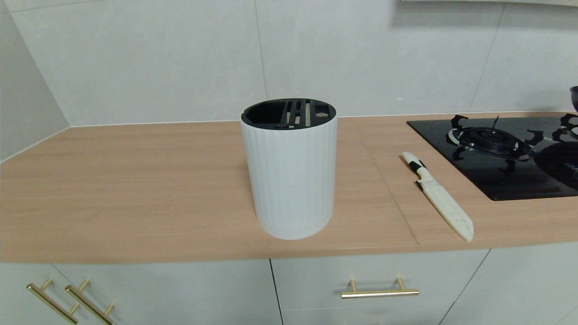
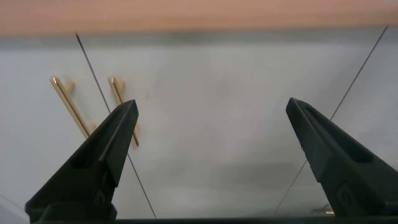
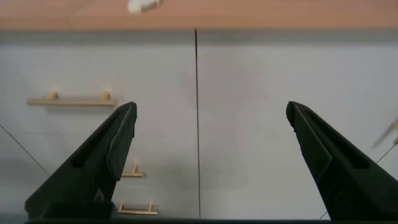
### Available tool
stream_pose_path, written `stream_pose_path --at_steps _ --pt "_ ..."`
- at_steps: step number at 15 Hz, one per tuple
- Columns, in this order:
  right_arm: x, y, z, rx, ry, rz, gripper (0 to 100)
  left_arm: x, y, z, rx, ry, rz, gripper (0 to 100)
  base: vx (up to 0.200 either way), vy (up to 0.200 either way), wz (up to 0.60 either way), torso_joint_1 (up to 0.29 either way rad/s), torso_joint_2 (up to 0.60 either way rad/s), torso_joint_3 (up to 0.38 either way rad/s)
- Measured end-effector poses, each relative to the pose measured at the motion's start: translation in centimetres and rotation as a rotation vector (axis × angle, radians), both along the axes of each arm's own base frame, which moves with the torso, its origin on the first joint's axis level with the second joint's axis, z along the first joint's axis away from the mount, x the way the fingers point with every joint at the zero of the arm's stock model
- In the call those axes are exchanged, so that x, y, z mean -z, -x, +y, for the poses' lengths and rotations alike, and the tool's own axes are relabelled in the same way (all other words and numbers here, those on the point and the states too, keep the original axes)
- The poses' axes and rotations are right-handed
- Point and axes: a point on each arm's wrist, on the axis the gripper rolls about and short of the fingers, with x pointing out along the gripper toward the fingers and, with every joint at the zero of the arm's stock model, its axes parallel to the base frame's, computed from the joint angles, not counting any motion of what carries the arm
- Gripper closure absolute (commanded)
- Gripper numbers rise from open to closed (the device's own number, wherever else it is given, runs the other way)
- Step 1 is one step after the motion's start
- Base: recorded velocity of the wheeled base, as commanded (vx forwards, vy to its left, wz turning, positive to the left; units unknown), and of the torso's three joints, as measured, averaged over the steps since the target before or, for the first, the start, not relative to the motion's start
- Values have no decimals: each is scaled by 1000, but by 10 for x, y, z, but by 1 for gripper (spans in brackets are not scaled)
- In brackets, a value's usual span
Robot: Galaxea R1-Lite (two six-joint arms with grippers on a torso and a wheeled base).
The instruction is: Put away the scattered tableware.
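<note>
A white ribbed cylindrical holder point(image 1: 291, 176) with a black slotted top stands upright near the front edge of the wooden countertop point(image 1: 135, 189). To its right lies a white knife point(image 1: 437, 195) with a white and black handle, blade toward the front edge; its tip point(image 3: 143, 5) lies just short of the counter edge in the right wrist view. My left gripper point(image 2: 211, 112) is open, held below the counter in front of the cabinet doors. My right gripper point(image 3: 211, 112) is open too, also low before the cabinet fronts, with nothing between its fingers.
A black gas hob point(image 1: 501, 149) with burner grates takes up the counter's right end. White cabinet doors with gold bar handles point(image 1: 379, 292) run below the counter. A tiled wall closes the back and left side.
</note>
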Motion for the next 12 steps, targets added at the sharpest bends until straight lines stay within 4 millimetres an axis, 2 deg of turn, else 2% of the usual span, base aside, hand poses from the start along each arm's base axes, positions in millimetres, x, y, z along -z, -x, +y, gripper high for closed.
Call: stream_pose_path --at_steps 12 --pt "0 0 0 0 0 0 0 0 0 0 0 0 0 0 0 0 0 232 -523 -295"
